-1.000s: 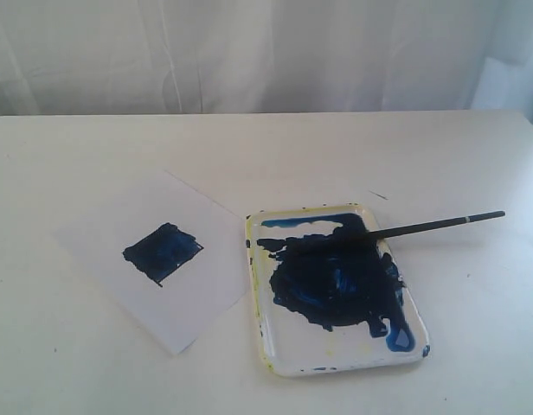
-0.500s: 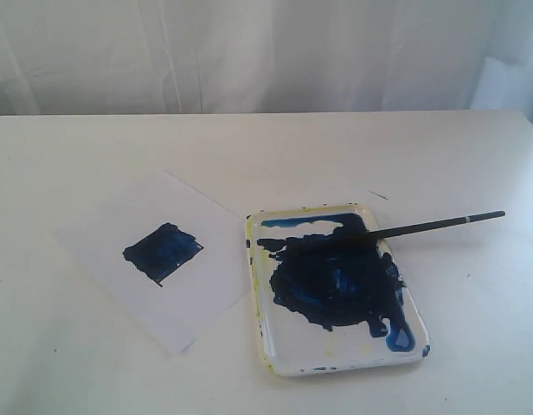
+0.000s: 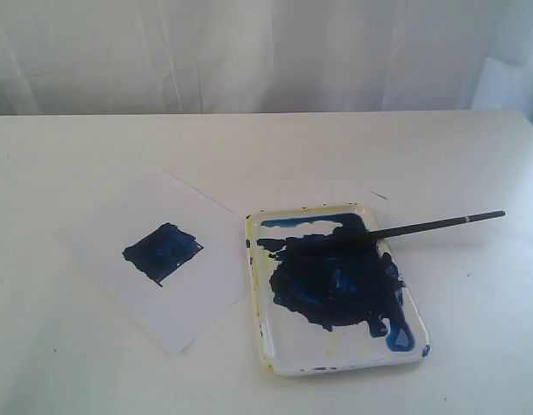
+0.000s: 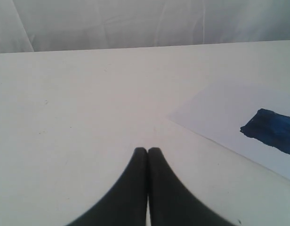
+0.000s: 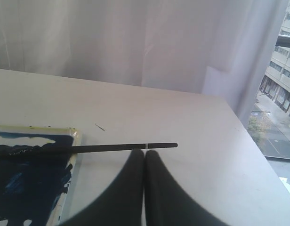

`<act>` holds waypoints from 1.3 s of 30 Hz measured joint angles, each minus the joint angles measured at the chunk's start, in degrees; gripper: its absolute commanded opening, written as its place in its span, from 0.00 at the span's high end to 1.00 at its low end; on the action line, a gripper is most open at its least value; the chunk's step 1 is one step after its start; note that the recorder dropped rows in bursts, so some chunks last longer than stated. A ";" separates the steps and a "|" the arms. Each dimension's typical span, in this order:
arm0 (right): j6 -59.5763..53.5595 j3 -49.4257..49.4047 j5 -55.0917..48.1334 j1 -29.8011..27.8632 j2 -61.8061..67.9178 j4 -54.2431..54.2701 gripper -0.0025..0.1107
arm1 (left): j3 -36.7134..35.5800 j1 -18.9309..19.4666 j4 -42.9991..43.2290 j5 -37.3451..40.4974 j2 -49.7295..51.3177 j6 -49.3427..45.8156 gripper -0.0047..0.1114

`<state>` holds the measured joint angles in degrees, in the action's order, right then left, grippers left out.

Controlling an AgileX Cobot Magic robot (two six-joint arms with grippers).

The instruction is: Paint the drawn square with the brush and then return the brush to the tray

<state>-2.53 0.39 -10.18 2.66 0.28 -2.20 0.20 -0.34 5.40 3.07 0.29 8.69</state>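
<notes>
The drawn square (image 3: 163,252) on the white paper sheet (image 3: 154,259) is filled with dark blue paint; its corner also shows as the square (image 4: 271,130) in the left wrist view. The brush (image 3: 396,231) lies across the tray (image 3: 275,359), tip over the blue blotch, handle sticking out past the right rim over the table. In the right wrist view the brush (image 5: 107,148) lies just beyond my right gripper (image 5: 145,153), which is shut and holds nothing. My left gripper (image 4: 147,150) is shut and empty, over bare table short of the paper. Neither arm shows in the exterior view.
A white curtain hangs behind the table's far edge (image 3: 266,113). A short dark mark (image 3: 378,195) lies on the table beyond the tray. The table's right edge (image 5: 258,155) drops off beside a window.
</notes>
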 measured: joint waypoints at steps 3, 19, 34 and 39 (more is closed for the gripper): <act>0.00 0.00 -0.11 0.00 0.00 0.00 0.98 | 0.00 0.00 0.00 0.00 0.00 0.00 0.96; 0.00 0.00 -0.20 0.00 0.00 0.00 0.98 | 0.00 0.00 0.00 0.10 0.00 0.00 0.96; 0.00 0.00 -0.20 -2.70 0.00 0.00 0.98 | 0.00 0.00 0.00 0.10 0.00 0.00 0.96; 0.00 0.00 -0.20 -2.70 0.00 0.00 0.98 | 0.00 0.00 0.00 0.10 0.00 0.00 0.96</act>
<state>-2.53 0.39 -10.38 -0.04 0.28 -2.20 0.20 -0.34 5.40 3.17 0.29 8.69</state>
